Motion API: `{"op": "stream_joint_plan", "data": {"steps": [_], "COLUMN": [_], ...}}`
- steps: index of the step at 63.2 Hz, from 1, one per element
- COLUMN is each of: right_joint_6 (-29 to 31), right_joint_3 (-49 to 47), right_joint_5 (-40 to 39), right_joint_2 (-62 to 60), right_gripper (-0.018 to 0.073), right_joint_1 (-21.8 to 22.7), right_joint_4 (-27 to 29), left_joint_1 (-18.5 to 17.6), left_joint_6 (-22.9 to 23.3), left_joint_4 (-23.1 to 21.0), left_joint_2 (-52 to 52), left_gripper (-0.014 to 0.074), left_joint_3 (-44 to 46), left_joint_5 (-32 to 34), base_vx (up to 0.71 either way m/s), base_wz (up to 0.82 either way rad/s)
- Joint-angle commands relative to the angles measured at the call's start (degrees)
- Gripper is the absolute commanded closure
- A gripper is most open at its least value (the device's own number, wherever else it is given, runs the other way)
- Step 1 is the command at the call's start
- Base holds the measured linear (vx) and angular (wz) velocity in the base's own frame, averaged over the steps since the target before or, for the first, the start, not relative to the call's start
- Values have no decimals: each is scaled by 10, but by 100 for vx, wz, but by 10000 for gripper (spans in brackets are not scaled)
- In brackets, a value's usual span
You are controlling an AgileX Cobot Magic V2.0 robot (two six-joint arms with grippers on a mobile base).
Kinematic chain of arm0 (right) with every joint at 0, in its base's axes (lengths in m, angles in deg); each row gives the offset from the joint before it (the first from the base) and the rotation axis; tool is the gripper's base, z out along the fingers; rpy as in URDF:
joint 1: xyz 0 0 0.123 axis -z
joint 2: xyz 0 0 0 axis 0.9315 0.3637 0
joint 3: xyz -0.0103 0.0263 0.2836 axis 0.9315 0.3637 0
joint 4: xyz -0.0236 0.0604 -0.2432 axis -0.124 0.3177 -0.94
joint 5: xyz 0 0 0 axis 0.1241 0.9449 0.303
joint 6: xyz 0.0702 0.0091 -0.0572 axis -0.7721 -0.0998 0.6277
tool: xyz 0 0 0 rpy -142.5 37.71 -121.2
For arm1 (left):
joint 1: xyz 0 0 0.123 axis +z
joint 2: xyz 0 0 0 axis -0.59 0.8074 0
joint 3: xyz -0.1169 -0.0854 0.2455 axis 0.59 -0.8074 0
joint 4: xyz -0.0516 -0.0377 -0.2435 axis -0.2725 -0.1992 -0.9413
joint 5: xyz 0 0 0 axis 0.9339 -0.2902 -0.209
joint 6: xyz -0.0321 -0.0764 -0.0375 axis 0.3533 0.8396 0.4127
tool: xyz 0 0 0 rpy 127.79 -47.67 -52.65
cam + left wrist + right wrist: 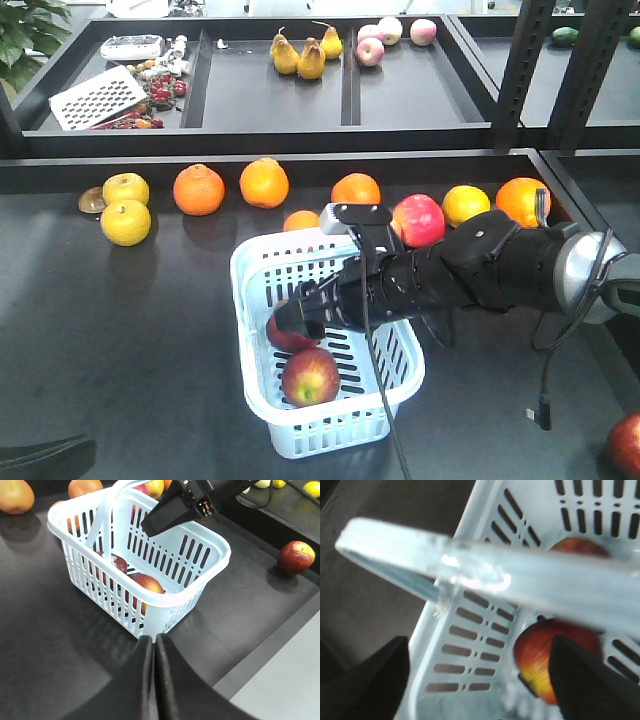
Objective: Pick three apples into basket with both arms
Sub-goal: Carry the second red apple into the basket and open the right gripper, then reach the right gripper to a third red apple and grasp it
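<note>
Now right gripper hangs spread inside basket to drop apples; third apple waits near counter's edge; left gripper pressed together.

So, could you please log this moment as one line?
right end effector: open over basket | apples in basket: two | third apple: on table | left end effector: shut

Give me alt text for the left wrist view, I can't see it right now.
A pale blue-white basket sits on a dark table holding two red apples, with the right arm's gripper reaching in from above. The left gripper's fingers are pressed together in the foreground, and a third apple lies outside, to the right.
</note>
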Motion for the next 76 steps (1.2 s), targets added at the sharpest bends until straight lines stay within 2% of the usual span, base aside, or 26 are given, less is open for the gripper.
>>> {"op": "stream_joint_plan", "data": {"steps": [1, 9, 12, 16, 20, 30, 38, 42, 47, 50, 56, 65, 72, 76], "right_joint_6": [-4, -58, -82, -133, -201, -378, -545, -614, -682, -705, -701, -634, -565, -538], "right_joint_3": [-18, -18, -18, -18, -18, 0, 43, 69, 95, 107, 121, 122, 122, 122], "right_joint_5": [47, 98, 109, 122, 136, 169, 183, 192, 204, 208, 206, 204, 201, 195], "right_joint_2": [-36, -58, -71, -90, -107, -170, -222, -243, -263, -271, -287, -289, -284, -276], "right_gripper": [153, 365, 452, 577, 571, 564, 564, 564, 564, 561, 552, 489, 360, 253], "right_joint_1": [6, 12, 13, 13, 13, 13, 13, 13, 24, 40, 101, 215, 314, 362], "right_joint_4": [1, -56, -94, -172, -238, -474, -677, -758, -821, -829, -819, -766, -710, -693], "left_joint_1": [-1, -1, -1, -1, -1, -1, -1, -1, -1, -1, -1, -1, -1, -1], "left_joint_6": [5, 5, 5, 5, 5, 5, 6, 6, 6, 6, 6, 6, 6, 6], "left_joint_4": [-16, -16, -16, -16, -16, -16, -16, -16, -16, -16, -16, -16, -16, -16], "left_joint_2": [3, 3, 3, 3, 3, 3, 3, 3, 3, 3, 3, 3, 3, 3], "left_gripper": [603, 603, 603, 603, 603, 603, 603, 603, 603, 603, 603, 603, 603, 603], "left_joint_3": [13, 13, 13, 13, 13, 13, 13, 13, 13, 13, 13, 13, 13, 13], "left_joint_5": [34, 34, 34, 34, 34, 34, 34, 34, 34, 34, 34, 34, 34, 34], "base_vx": [0, 0, 0, 0, 0, 0, 0, 0, 0, 0, 0, 0, 0, 0], "base_wz": [0, 0, 0, 0, 0, 0, 0, 0, 0, 0, 0, 0, 0, 0]}}
